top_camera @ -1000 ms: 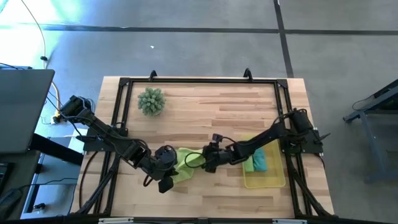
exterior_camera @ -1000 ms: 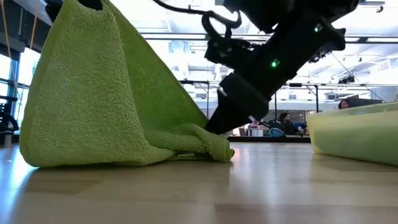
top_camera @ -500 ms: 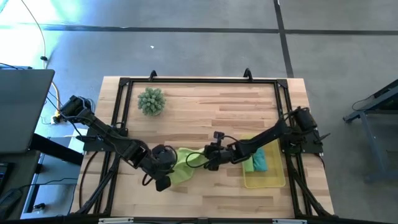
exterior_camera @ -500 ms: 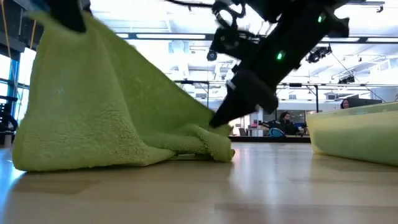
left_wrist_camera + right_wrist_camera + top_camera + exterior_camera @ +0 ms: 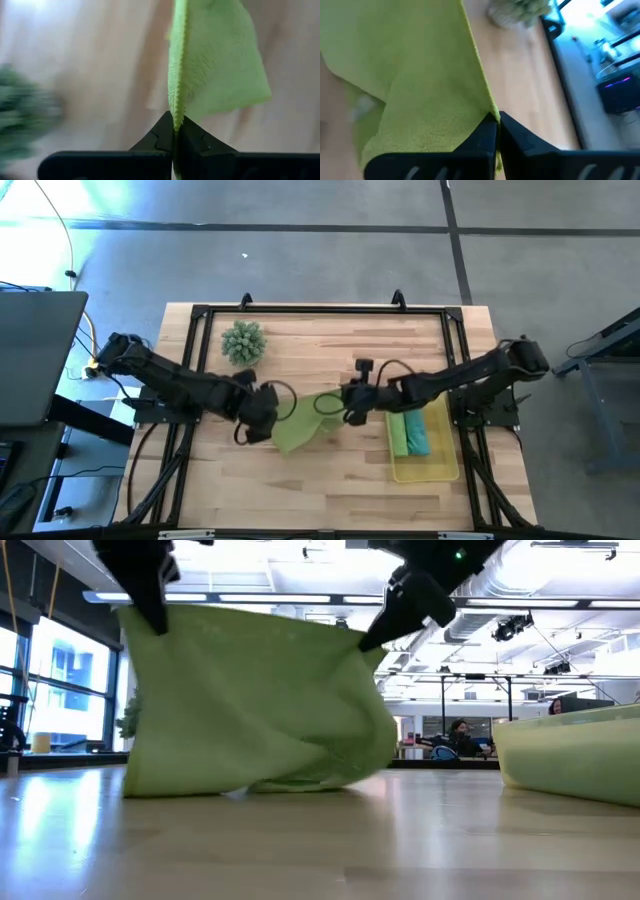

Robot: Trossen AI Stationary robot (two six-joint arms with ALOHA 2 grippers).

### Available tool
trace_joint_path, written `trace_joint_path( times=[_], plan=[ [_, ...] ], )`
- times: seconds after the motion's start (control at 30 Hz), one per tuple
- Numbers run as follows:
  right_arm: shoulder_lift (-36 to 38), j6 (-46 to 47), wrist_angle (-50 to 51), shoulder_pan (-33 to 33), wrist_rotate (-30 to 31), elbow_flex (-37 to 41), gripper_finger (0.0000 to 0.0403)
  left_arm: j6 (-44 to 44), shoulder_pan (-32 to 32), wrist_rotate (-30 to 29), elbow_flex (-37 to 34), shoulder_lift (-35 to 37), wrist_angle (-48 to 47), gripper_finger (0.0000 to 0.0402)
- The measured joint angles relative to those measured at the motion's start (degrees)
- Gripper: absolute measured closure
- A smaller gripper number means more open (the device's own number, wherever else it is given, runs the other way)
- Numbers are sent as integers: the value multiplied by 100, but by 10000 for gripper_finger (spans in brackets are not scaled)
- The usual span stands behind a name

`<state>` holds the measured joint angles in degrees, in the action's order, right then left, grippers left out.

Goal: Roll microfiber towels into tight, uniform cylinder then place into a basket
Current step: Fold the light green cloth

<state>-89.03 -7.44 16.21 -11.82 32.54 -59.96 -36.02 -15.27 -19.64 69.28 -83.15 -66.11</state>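
Both grippers are clamped on the lime towel (image 5: 303, 427): left gripper (image 5: 268, 405) at its 9 o'clock corner, right gripper (image 5: 347, 402) at 3 o'clock, stretching its top edge between them.

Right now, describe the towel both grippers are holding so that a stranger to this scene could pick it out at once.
Start at the wooden table and find the two dark arms meeting near its middle. Between the left gripper and the right gripper hangs a lime green towel, pinched at its top edge, its lower edge on the wood. Unlike the green and teal towels lying in the yellow basket, it hangs spread open.
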Motion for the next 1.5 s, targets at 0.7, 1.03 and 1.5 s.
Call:
trace_joint_path(
  times=[0.7,1.03,1.5],
  plan=[
    [516,-4534,123,1276,1556,-1186,403,3138,1543,-3381,1705,2,-1127,401],
    [449,-1582,1764,603,217,-1101,403,1312,661,-2020,1225,-264,-1104,401],
    [-54,1269,1031,-925,-1759,-178,403,-794,-820,199,757,-2116,-63,401]
  ],
)
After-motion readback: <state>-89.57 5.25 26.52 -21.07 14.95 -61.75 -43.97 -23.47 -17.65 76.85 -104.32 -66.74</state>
